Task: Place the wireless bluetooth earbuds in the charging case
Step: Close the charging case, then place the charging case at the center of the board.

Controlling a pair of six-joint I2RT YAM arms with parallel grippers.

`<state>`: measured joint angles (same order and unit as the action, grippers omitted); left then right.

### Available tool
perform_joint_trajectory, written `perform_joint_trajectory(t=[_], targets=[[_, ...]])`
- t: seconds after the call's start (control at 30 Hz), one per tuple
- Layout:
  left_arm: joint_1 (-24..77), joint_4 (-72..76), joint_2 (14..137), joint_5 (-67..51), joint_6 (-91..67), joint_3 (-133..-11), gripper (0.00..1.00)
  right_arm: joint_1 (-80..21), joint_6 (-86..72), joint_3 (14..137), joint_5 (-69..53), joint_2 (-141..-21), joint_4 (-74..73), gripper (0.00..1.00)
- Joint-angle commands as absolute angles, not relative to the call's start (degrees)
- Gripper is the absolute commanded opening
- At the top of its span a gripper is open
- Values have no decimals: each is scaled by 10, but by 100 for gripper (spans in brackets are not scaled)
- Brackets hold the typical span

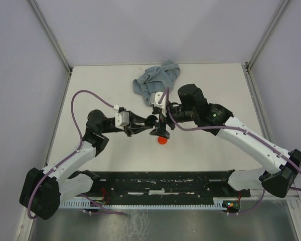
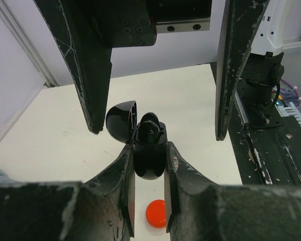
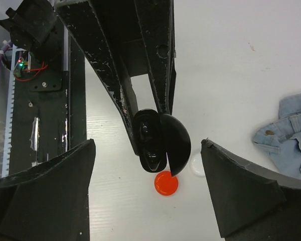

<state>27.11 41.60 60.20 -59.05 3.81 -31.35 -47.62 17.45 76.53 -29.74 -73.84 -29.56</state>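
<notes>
**Trainee:** Overhead view: how do your arms stand?

**Operator:** My left arm (image 1: 75,155) reaches up from the lower left and my right arm (image 1: 251,140) from the lower right. The wrists meet at frame centre.

**Trainee:** And the jaws?

**Operator:** My left gripper (image 2: 149,150) is pinched tight on the charging case (image 2: 149,163). My right gripper (image 3: 148,145) is spread wide, one finger on either side of the case and clear of it.
</notes>
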Motion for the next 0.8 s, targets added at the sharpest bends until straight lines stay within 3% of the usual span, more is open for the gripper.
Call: perform_joint_trajectory(t=[0.0,0.43,0.77], targets=[[272,389,588,-564,68,-336,3,-473,193,788,-354,-745,-294,93],[271,370,615,-428,-97,-312,3,-465,191,764,-298,-729,-320,89],[271,165,654,-259,-274,-307,3,-462,73,686,-5,-702,-302,89]])
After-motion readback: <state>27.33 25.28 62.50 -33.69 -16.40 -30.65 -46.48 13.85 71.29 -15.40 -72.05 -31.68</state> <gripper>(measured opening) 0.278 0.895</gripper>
